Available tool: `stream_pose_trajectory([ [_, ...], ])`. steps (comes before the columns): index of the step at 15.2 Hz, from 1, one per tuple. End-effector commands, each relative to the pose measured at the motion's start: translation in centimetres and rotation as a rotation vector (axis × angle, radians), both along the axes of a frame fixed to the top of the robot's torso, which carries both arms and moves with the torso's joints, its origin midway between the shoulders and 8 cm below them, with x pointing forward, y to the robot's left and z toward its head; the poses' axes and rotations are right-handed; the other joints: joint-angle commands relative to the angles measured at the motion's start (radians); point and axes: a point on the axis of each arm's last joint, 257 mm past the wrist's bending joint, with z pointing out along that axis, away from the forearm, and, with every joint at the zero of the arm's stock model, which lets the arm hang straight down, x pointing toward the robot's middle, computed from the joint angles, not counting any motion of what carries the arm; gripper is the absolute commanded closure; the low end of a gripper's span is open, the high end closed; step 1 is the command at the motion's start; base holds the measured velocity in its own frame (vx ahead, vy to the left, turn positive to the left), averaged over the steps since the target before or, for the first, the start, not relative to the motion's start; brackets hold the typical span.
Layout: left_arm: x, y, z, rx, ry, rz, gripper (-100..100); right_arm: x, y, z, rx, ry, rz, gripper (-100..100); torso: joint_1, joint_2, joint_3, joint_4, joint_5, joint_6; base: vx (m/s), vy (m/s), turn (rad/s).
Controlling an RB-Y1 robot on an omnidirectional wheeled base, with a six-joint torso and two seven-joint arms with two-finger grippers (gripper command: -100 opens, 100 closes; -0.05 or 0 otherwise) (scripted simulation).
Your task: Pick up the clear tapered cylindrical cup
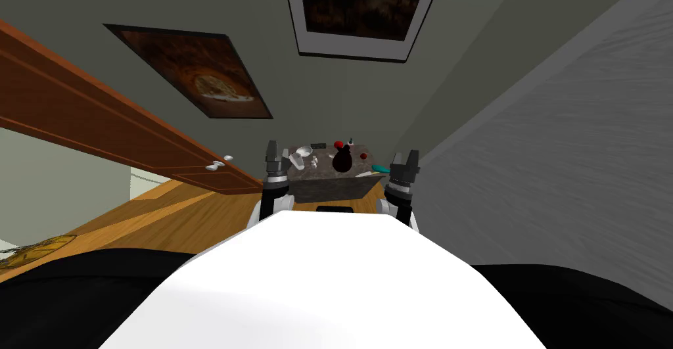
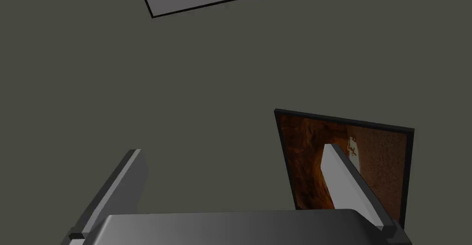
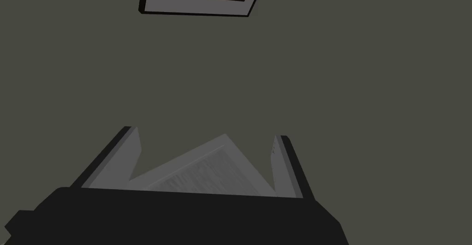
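A small dark-topped table [image 1: 326,179] stands just ahead of me, between my two raised arms. On its left part lie two pale things: a tapered, cup-like one [image 1: 296,161] and a wider one [image 1: 303,150] behind it; which is the clear cup I cannot tell. My left gripper [image 1: 271,145] is upright at the table's left edge, close to the pale things, its fingers [image 2: 131,173] open and empty. My right gripper [image 1: 405,156] is held up at the table's right edge, open [image 3: 206,134], with nothing between its fingers.
A dark pear-shaped vase [image 1: 340,160] stands mid-table, a red thing [image 1: 338,144] behind it and a teal thing [image 1: 380,167] at the right edge. A brown wooden door [image 1: 118,135] with a white handle [image 1: 217,163] lies to the left, a grey wall [image 1: 558,167] close on the right.
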Motion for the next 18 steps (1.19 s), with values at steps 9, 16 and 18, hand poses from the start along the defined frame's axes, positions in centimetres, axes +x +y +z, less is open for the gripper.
stream_pose_trajectory([
  [9,1.8,3.1,-4.6,0.05,0.204,-0.006,-100,0.0,0.0,0.0,0.0,0.0,0.0,0,0.001,0.0,0.0,0.0,0.0,0.0,-0.003,0.007,-0.096],
  [16,2.6,6.8,-8.3,0.039,0.368,0.023,-100,0.0,0.0,0.0,0.0,0.0,0.0,0,0.002,0.0,0.0,0.0,0.0,0.0,-0.005,0.01,-0.115],
  [18,2.7,8.2,-9.7,0.031,0.43,0.037,-100,0.0,0.0,0.0,0.0,0.0,0.0,0,0.001,0.0,0.0,0.0,0.0,0.0,-0.004,0.005,-0.129],
])
